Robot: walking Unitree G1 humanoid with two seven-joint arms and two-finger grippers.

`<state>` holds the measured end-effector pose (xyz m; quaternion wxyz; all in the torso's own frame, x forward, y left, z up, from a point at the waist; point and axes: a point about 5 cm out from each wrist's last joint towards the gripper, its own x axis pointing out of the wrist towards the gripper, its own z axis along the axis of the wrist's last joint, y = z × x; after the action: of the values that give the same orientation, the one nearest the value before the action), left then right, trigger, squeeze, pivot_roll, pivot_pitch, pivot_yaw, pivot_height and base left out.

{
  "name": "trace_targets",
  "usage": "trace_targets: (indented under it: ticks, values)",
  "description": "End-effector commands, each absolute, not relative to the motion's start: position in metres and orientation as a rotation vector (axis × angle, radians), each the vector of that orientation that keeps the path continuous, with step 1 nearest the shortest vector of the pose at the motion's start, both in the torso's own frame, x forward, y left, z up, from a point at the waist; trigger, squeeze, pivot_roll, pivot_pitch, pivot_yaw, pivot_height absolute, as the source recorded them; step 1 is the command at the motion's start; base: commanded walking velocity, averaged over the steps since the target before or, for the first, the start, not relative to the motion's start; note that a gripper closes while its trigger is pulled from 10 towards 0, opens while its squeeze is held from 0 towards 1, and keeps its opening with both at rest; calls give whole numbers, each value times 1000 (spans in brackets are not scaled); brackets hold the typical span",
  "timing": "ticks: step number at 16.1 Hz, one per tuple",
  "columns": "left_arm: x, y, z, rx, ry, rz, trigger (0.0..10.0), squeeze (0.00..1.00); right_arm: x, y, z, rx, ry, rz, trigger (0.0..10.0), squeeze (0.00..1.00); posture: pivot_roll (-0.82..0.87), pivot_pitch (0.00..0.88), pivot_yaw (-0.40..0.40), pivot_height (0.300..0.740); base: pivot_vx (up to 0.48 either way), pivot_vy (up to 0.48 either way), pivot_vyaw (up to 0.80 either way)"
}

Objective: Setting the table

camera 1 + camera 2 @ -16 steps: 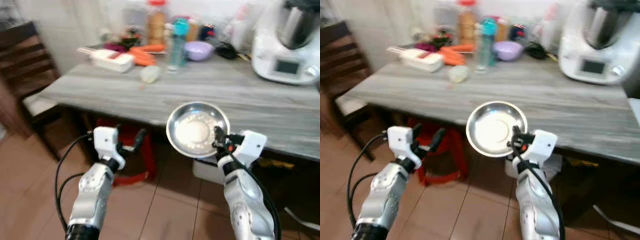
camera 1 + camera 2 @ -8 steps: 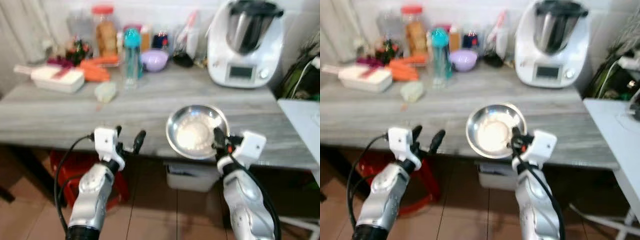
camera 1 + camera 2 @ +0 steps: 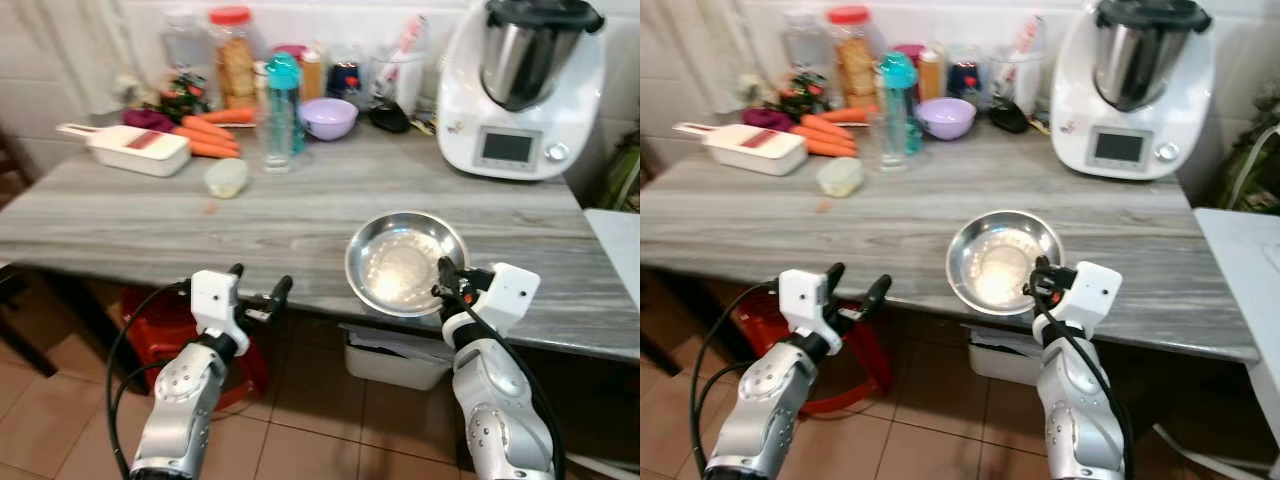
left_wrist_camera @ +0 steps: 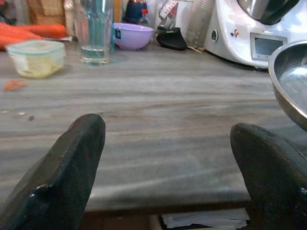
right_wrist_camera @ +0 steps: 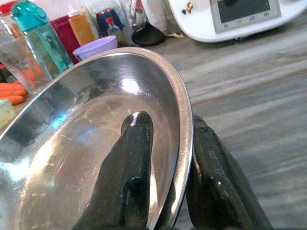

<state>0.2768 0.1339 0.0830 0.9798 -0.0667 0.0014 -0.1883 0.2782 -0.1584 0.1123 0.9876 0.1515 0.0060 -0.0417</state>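
The right gripper (image 5: 165,191) pinches the rim of a steel bowl (image 3: 405,262), one finger inside and one outside, holding it over the table's (image 3: 130,215) front edge. The left gripper (image 3: 258,283) hangs empty before that edge, fingers (image 4: 67,167) spread wide.

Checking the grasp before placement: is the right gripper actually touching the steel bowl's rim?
Touching. In the right wrist view, the right gripper pinches the steel bowl at its rim, one black finger inside and the other outside, with no gap.
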Motion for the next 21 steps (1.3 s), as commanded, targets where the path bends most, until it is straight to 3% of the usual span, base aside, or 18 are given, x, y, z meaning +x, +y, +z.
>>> trace_targets:
  ticks: [1, 5, 13, 21]
  values:
    - [277, 131, 88, -103, -20, -394, 10000, 0, 280, -162, 113, 278, 10, -106, 10000, 0, 6, 0, 18, 740, 0, 0, 0]
    - [274, 132, 86, -85, -12, -417, 10000, 0, 286, -169, 107, 247, 47, -168, 10000, 0, 9, 0, 17, 740, 0, 0, 0]
    - [276, 134, 91, -117, -32, -405, 10000, 0, 284, -167, 114, 260, -37, -91, 10000, 0, 8, 0, 19, 740, 0, 0, 0]
    - [275, 130, 91, -135, -30, -431, 10000, 0, 279, -168, 112, 261, -31, -106, 10000, 0, 3, 0, 21, 740, 359, 0, -109]
